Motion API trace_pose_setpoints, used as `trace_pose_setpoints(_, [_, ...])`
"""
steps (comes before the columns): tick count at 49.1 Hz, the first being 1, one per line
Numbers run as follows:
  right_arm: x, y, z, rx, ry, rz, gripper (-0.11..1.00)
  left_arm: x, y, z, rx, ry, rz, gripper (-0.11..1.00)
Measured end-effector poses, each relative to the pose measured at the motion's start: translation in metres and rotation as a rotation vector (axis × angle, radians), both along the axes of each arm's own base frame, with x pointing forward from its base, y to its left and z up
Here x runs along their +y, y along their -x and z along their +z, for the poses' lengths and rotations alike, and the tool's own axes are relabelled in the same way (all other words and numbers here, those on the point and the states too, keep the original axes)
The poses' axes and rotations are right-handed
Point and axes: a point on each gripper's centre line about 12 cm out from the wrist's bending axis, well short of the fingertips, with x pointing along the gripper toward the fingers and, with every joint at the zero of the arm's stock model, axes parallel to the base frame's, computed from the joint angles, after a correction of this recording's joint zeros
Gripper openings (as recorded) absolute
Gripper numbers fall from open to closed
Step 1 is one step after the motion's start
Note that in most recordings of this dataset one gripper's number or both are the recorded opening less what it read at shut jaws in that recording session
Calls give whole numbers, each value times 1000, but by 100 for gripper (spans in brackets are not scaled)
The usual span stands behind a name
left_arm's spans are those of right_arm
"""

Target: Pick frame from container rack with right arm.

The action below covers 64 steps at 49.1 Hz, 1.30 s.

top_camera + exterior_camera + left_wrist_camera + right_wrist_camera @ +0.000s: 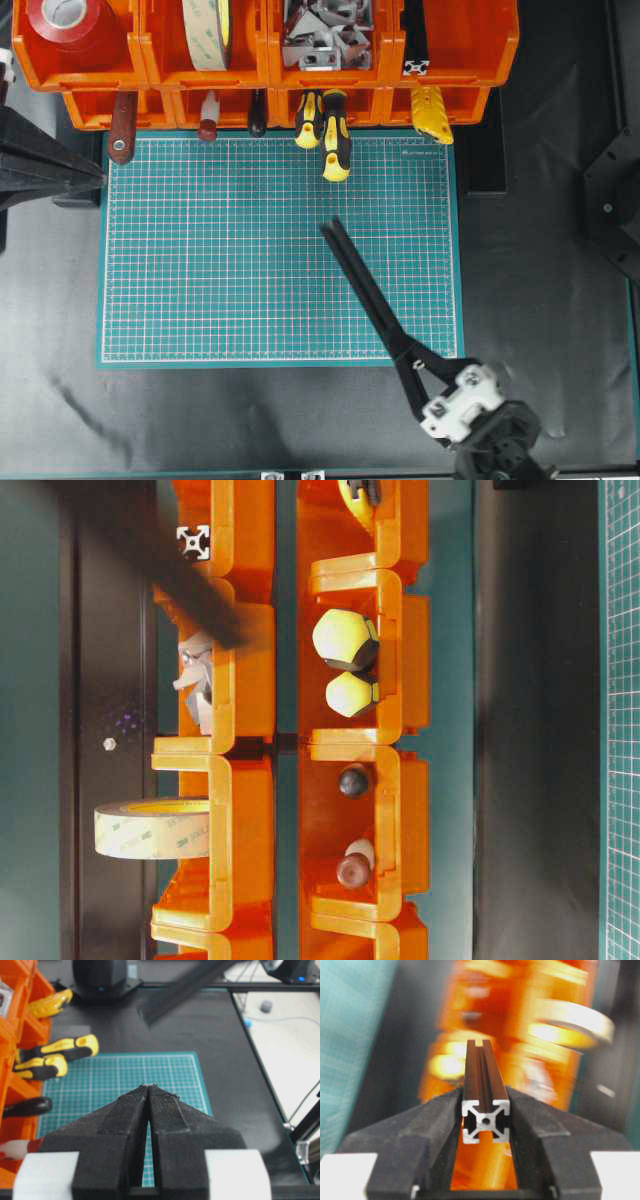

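Blurring orange container rack (520, 1035) behind frame (485, 1110) clamped between right fingers (440, 1125)

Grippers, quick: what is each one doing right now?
Left gripper: shut, holding nothing.
Right gripper: shut on the frame, clamped between both fingers.

Your frame (485, 1110) is black-coated metal with a bare, bright silvery cut end. The right end effector (485, 1125) pinches it between matt black, grainy pads; the left end effector (149, 1091) shows the same rough black texture with smooth white plastic behind. The rack (460, 50) is glossy orange plastic. The mat (250, 270) looks matt green. Screwdriver handles (335, 135) look smooth yellow-and-black plastic. The bench (540, 300) is dull black.
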Motion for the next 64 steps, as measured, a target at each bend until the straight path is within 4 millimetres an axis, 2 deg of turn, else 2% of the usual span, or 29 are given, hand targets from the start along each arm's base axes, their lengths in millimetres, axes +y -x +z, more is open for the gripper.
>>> trace_pose_setpoints(5, [0,0,-26,80,-25,23,25,0,0,0,0,0,0,0])
trace_pose_setpoints(12, [-6,-12,-51,138,-66,34,25,0,-2,-2,3,-2,0,0])
trace_pose_setpoints(25, [-35,-38,-97,213,-113,52,25,0,-2,-2,3,-3,0,0])
trace_pose_setpoints(36, [-59,-60,-128,245,-167,45,25,0,-2,-1,0,-3,-1,0])
trace_pose_setpoints(46, [-72,-71,-142,261,-184,40,25,0,-2,-1,-2,-1,0,0])
trace_pose_setpoints(64, [-74,-78,-144,250,-218,61,25,-1,-8,-4,-6,1,-1,0])
